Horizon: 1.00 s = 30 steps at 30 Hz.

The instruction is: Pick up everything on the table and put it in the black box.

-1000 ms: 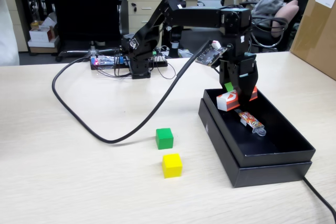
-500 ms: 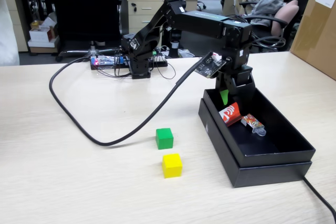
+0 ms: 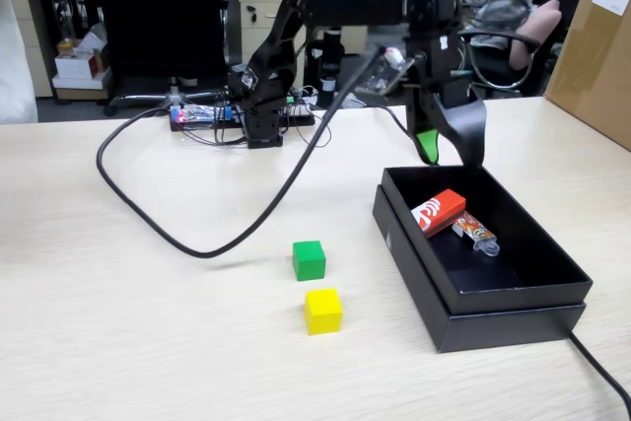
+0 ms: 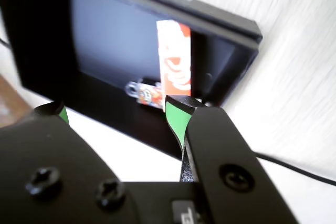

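Arm extended horizontally from its base, forearm bent downward at the wrist. Gripper (image 3: pixel 449 153) points down, raised, jaws spread apart with nothing between them; green pads (image 4: pixel 176 119) visible in wrist view.

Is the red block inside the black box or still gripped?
Inside: red block lies on the black box floor; gripper open above.

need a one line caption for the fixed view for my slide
Open gripper raised above the black box, red block inside beside a wrapped packet; green cube and yellow cube on the table.
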### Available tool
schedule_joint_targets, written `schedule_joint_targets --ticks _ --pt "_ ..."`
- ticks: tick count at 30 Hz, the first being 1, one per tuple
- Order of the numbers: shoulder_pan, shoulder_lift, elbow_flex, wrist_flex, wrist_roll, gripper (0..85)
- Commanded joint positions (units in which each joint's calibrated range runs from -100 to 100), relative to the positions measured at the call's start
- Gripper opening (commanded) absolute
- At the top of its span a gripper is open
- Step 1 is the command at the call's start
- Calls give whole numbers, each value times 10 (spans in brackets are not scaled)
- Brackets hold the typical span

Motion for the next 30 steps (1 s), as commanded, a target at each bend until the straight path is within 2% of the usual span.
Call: schedule_joint_targets --ticks 1,6,13,17,20,30 --pt "-21 -88 1 10 -8 384" --pt "-70 -134 -64 11 -20 386" --pt "-135 -152 -267 65 -42 441" --pt "-145 -151 -339 114 -47 441" --pt "-149 -120 -320 159 -58 440" --pt "-176 91 -212 170 -70 440"
